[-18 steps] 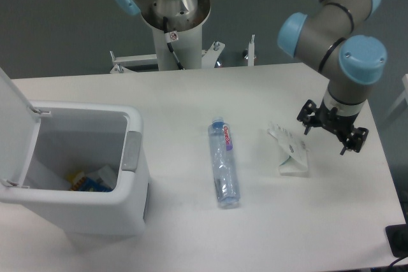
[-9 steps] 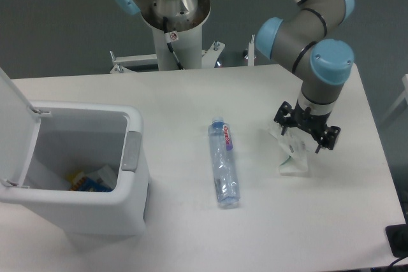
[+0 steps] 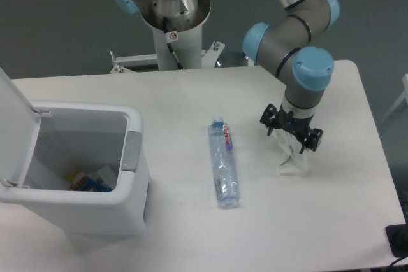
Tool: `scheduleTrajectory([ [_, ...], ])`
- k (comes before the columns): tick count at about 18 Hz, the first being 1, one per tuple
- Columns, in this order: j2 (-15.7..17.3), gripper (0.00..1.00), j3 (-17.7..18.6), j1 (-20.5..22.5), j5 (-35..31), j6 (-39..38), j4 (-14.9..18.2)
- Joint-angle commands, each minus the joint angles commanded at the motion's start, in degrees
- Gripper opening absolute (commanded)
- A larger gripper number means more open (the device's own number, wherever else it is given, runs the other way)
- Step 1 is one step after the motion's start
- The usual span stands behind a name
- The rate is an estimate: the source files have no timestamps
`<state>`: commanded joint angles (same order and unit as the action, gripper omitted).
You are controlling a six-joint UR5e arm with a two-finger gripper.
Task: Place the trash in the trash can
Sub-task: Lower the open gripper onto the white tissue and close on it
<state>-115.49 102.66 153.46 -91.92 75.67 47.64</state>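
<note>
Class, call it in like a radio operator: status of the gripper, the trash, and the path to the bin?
Gripper open, over the white packet, no grasp yet. Bottle lying mid-table, untouched. Trash can lid open, nothing blocking the way.

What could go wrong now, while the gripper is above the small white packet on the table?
1. The small flat white packet with green marks lies low on the white table, so the two-finger gripper may close above it or hit the tabletop.
2. The long clear plastic bottle with blue cap lies between packet and large white rectangular trash can; a low carry may knock it rolling.
</note>
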Motion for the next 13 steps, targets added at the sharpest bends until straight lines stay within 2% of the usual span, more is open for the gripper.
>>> scheduleTrajectory([
  [1,-0.3,0.95,-0.3,-0.1,-1.0,0.1,0.0],
  [3,-0.6,0.60,-0.4,-0.2,-1.2,-0.1,0.1],
  [4,-0.6,0.37,-0.5,-0.2,-1.1,-0.3,0.1],
  [5,-0.5,0.01,-0.6,-0.2,-1.0,-0.4,0.1],
  [13,0.0,0.00,-1.9,0.1,-0.7,-0.3,0.3],
])
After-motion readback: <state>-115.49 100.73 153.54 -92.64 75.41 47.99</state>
